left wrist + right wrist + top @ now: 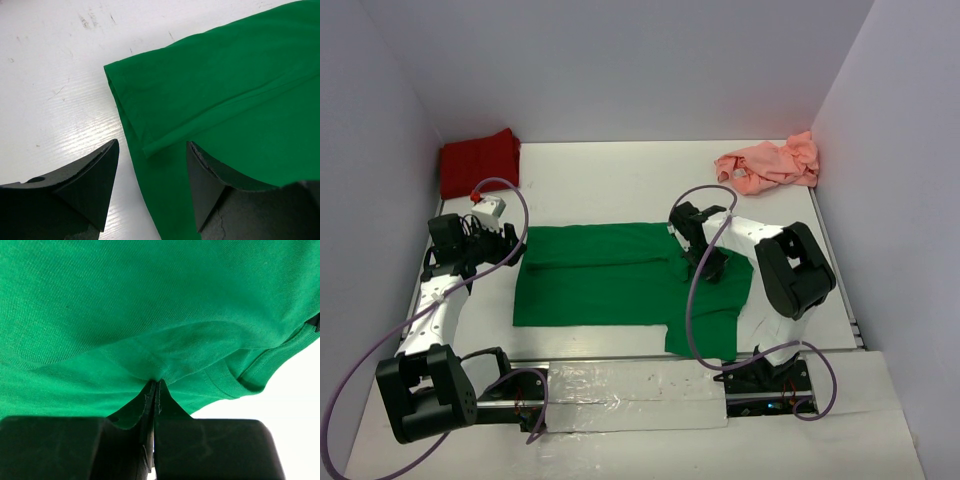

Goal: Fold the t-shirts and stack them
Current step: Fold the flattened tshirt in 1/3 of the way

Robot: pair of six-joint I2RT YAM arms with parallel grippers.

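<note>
The left gripper (152, 145) stands wide open, holding nothing, well above the white table (620, 180). The left-hand edge of the bright green t-shirt (590, 290) runs into the gap between its jaws. One finger (95, 175) is over bare table and the other (207, 180) is over the cloth. Ahead of its fingertips, a folded-over band of the shirt ends in a neat corner.

The right gripper (155, 390) is closed tight on a pinch of the same green shirt. The fabric puckers up into the seam between its jaws, and the shirt's neckline lies just off to one side.

Between the two grippers the green shirt lies spread flat, its far edge turned over.

Well beyond the left gripper, in the far corner, sits the dark red t-shirt (478, 162) in a compact folded pile. Well beyond the right gripper lies the salmon pink t-shirt (770, 165), crumpled in a heap.
</note>
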